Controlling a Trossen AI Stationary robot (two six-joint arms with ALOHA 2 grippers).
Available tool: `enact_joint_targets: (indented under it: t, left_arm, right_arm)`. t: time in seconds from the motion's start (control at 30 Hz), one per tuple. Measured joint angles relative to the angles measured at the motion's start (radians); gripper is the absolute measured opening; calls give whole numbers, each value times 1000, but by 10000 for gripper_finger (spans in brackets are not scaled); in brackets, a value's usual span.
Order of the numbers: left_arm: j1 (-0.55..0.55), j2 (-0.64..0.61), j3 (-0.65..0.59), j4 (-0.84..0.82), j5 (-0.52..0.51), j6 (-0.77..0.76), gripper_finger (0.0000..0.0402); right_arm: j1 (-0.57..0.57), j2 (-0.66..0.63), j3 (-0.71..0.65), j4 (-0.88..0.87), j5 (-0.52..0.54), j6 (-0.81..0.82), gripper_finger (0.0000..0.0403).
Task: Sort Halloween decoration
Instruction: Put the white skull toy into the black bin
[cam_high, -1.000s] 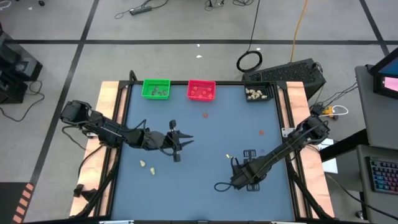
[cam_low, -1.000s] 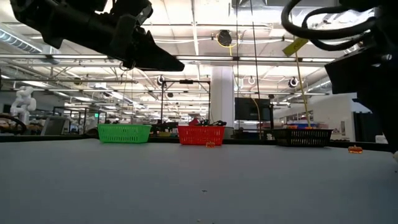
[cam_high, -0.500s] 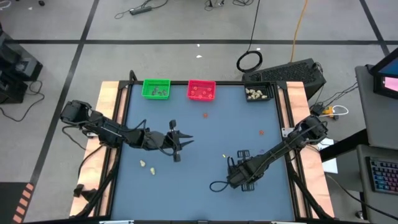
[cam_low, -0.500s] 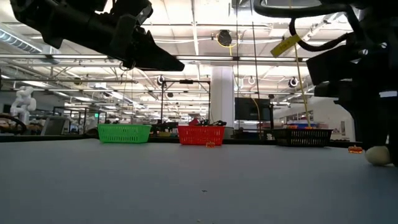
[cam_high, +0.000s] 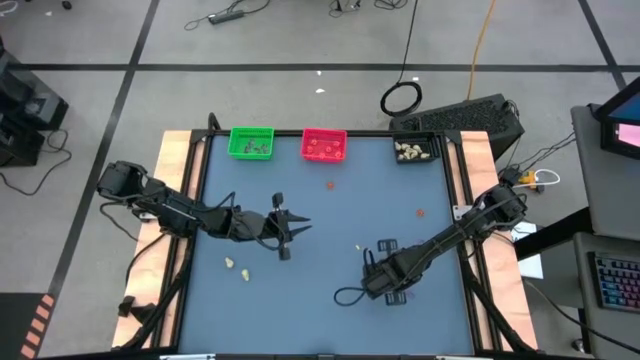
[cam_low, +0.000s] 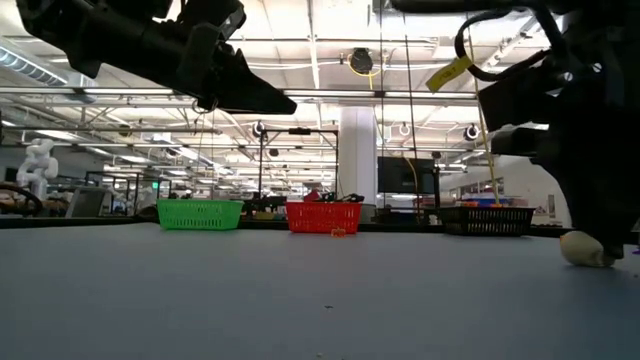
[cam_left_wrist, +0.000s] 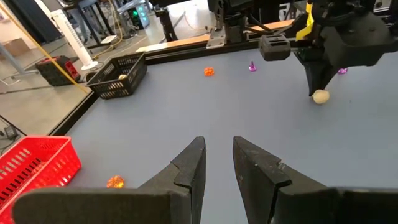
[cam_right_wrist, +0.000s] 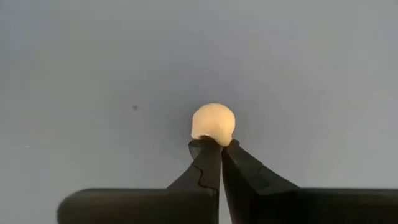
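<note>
Pinching a cream trinket (cam_right_wrist: 213, 122), right pincer (cam_right_wrist: 214, 145) shows closest here.

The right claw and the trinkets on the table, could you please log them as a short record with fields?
right claw: shut, tips pinching the edge of a cream trinket on the table
left claw: raised above the table, holding nothing
loose trinkets: two cream, two orange, two purple
trays: green, red, black

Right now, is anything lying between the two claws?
No. In the high view, only bare blue table lies between the left claw and right claw.
</note>
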Motion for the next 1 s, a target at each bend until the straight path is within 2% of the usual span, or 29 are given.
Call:
enact_joint_targets:
  t: [0.3, 0.67, 0.83, 1.0]
  left_arm:
    - [0, 0, 0, 0, 2, 0, 88]
    - [0, 0, 0, 0, 3, 0, 88]
    - [0, 0, 0, 0, 3, 0, 88]
    - [0, 0, 0, 0, 3, 0, 88]
  right_arm:
    - [0, -17, 0, 38, 50, 3, 2]
    - [-21, -172, 0, -26, 209, 49, 1]
    - [-112, -249, 0, -180, 333, 105, 1]
    - [-293, -311, 0, -306, 447, 117, 1]
